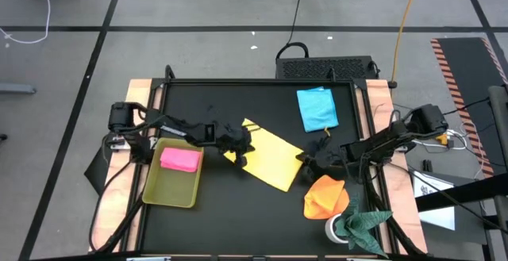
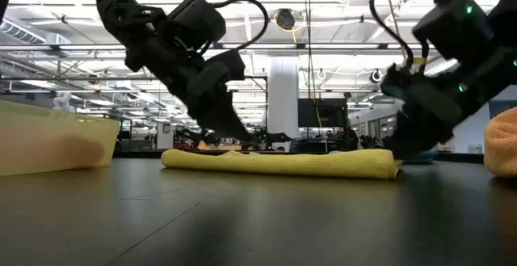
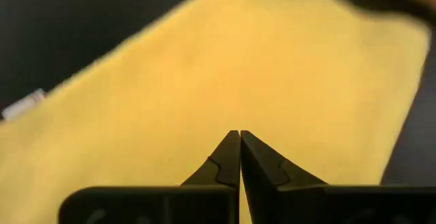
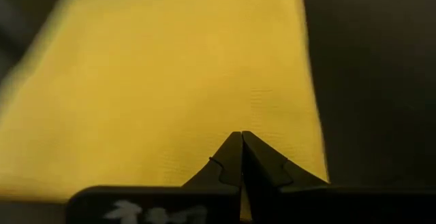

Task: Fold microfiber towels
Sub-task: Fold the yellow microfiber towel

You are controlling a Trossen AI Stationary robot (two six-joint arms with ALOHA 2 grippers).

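The yellow towel (image 1: 268, 159) lies folded into a long strip, flat and slantwise on the black table top (image 1: 238, 106). My left gripper (image 1: 238, 145) is shut at the towel's left end, my right gripper (image 1: 309, 163) shut at its right end. A light blue towel (image 1: 317, 108) lies flat at the far right. An orange towel (image 1: 325, 196) sits bunched at the near right. The pink towel (image 1: 181, 159) rests folded inside the yellow-green tray (image 1: 168, 191). My left gripper has its shut fingertips (image 2: 239, 139) down on the top of the yellow towel near its left end (image 3: 235, 118), slanting down from the table's left. The towel stays flat on the table. Whether any cloth is caught between the fingers, I cannot tell. My right gripper has its shut fingertips (image 4: 235, 149) over the towel's right end, close to one long edge (image 4: 310, 125), slanting down from the table's right. In the low view the gripper's body hides the meeting place. I cannot tell whether it touches or pinches the cloth.
A green-leaved plant in a white pot stands at the near right corner. The tray takes up the near left. Bare table top shows along the far edge and in the near middle.
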